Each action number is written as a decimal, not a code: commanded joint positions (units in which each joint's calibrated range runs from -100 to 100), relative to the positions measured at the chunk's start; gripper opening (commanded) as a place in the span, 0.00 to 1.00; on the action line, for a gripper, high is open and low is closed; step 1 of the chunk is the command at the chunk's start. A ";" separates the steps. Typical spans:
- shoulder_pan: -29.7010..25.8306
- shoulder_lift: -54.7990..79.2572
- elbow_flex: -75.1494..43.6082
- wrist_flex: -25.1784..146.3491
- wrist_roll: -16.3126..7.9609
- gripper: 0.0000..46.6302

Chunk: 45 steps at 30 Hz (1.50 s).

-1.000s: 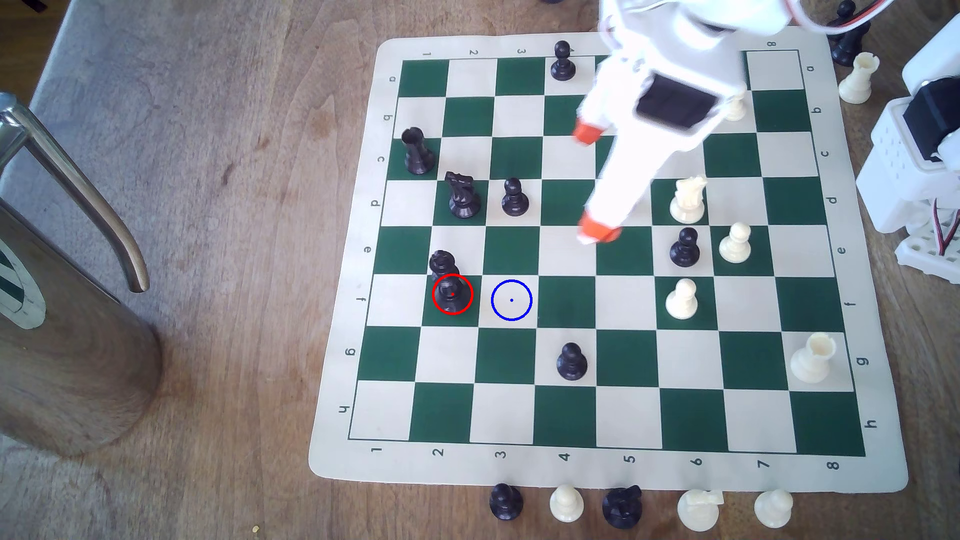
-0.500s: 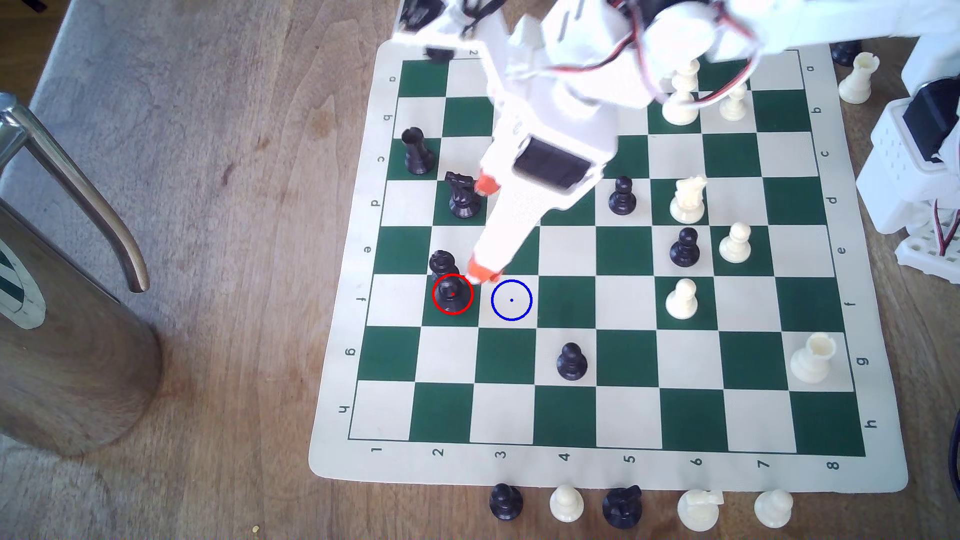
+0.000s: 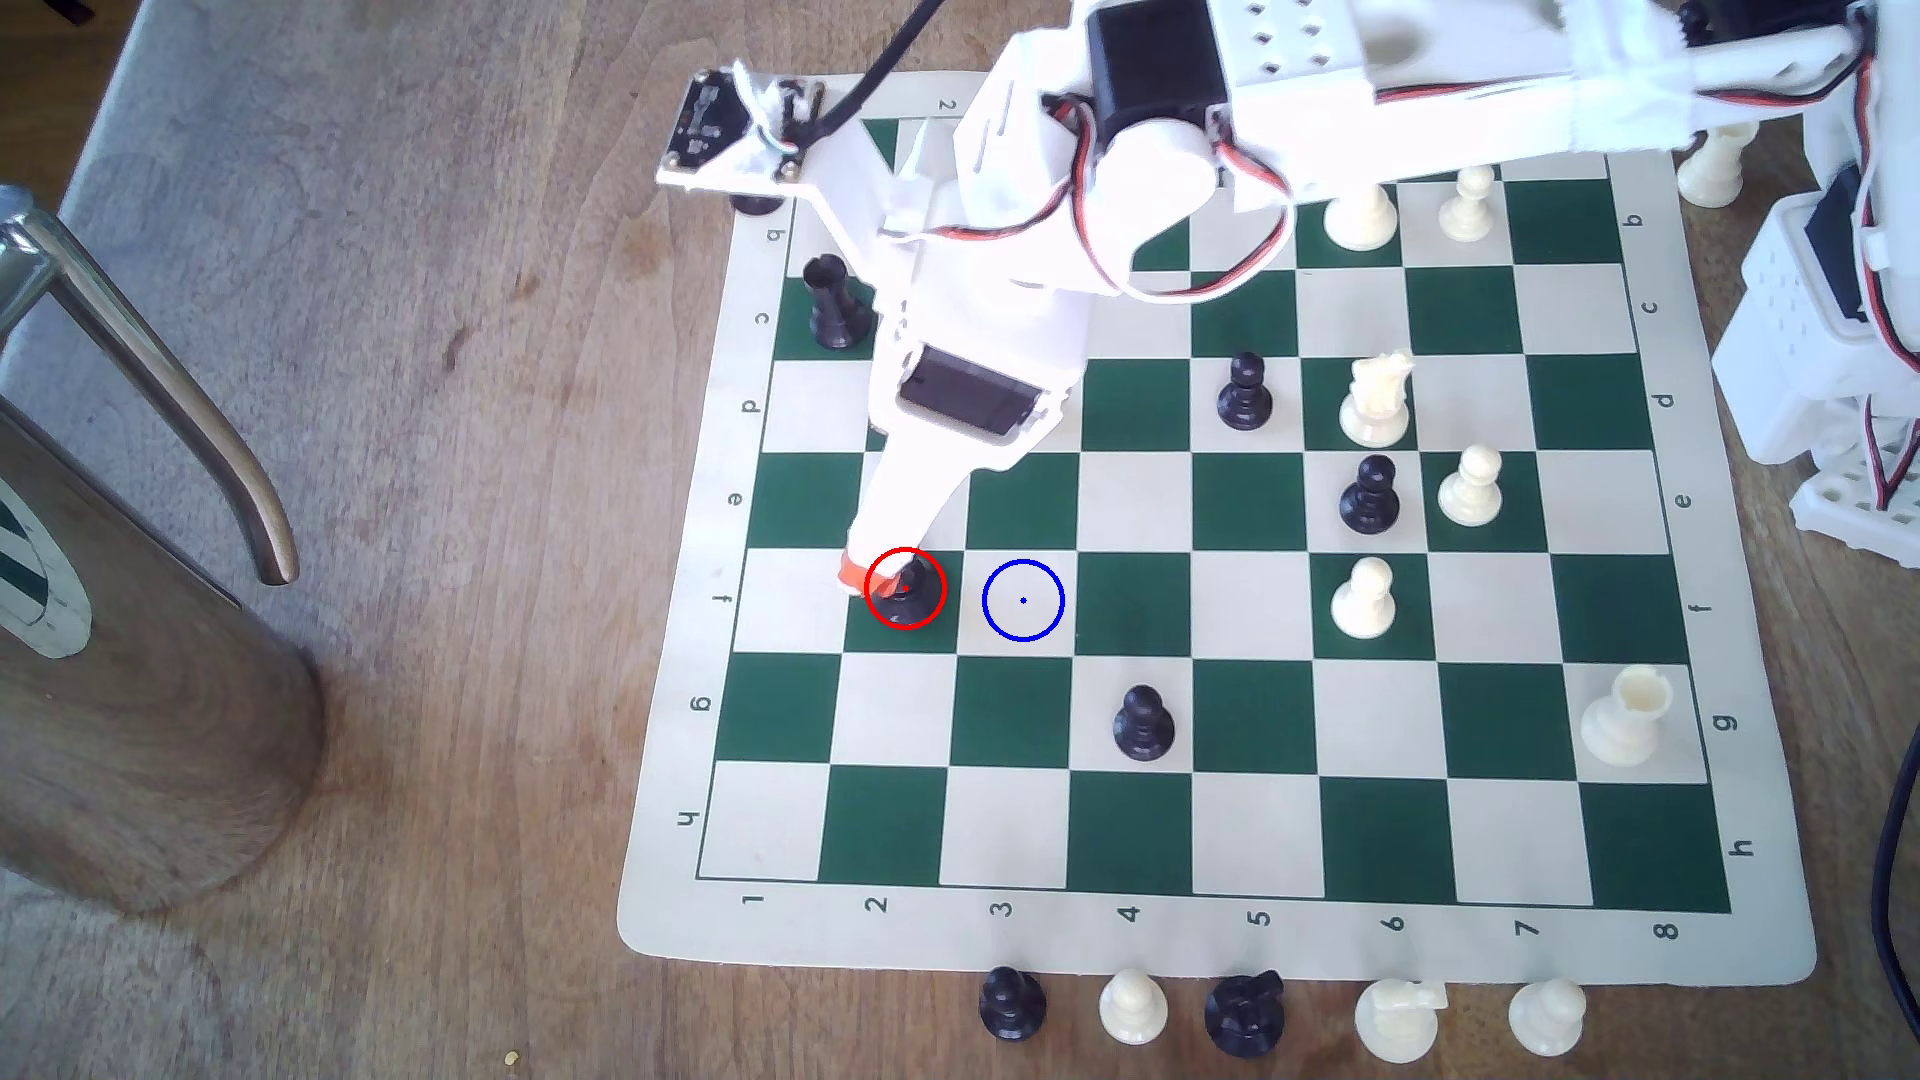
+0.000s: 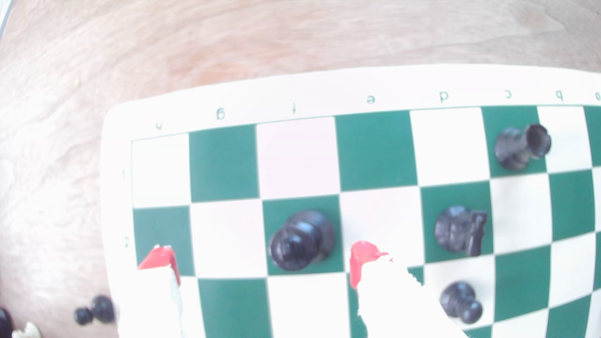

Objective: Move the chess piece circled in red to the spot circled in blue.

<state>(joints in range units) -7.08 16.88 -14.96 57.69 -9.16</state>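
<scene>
Black chess piece (image 3: 906, 597) stood upright on its dark green, red-ringed square, with the blue-ringed cream square (image 3: 1023, 600) adjoining at its 3 o'clock in the exterior view. Over it, the end effector (image 4: 260, 260) was spread apart, its red-tipped fingers (image 4: 359, 260) either side, neither touching.

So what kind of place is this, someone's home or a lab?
Hard to say; probably a home or hobby tabletop. A roll-up chess mat lies on a worn wooden table, beside a metal jug, with a small white robot arm.
</scene>
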 commanded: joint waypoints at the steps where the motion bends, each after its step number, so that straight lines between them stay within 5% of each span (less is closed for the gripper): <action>1: 0.47 0.94 -6.44 -0.93 -0.34 0.61; 38: -0.70 8.24 -9.43 -3.96 -1.03 0.56; 45: -0.86 8.24 -9.52 -3.31 -0.78 0.42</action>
<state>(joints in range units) -7.89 27.11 -19.66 54.42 -10.04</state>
